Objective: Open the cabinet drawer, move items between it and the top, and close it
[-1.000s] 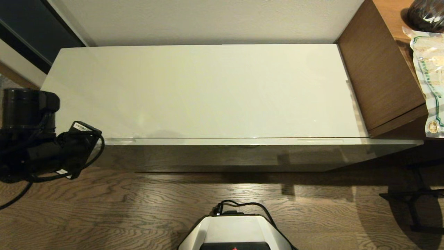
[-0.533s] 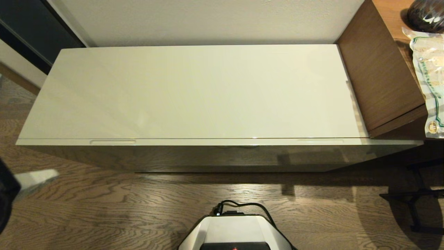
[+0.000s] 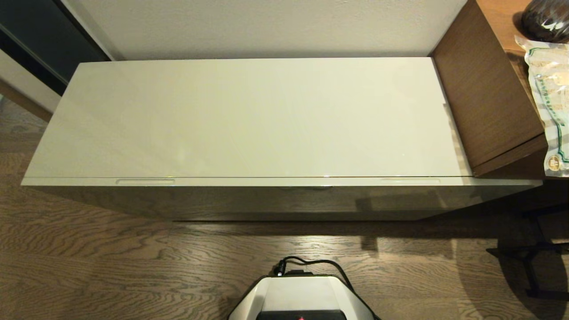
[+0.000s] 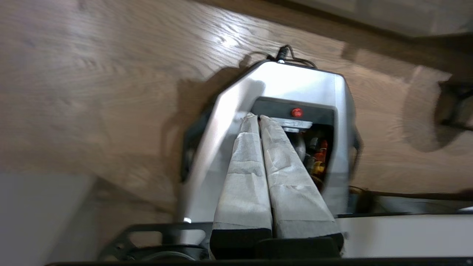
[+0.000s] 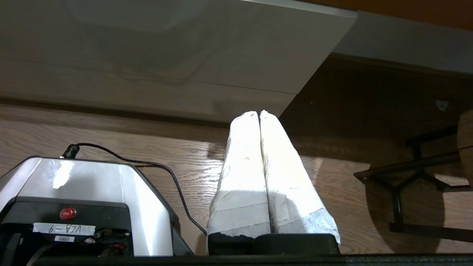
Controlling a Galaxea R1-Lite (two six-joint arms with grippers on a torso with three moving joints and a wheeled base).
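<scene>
We see the wide glossy pale grey cabinet drawer [image 3: 284,202] closed, long axis across mid-frame; our left gripper [image 4: 258,117] and right gripper [image 5: 258,112], both pressed closed and empty, hang low by the base; the right looks nearer

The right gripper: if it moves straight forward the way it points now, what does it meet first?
Probably the cabinet drawer front near its right end: the right gripper, shut and empty, points there over the floor. Depth is unclear.
</scene>
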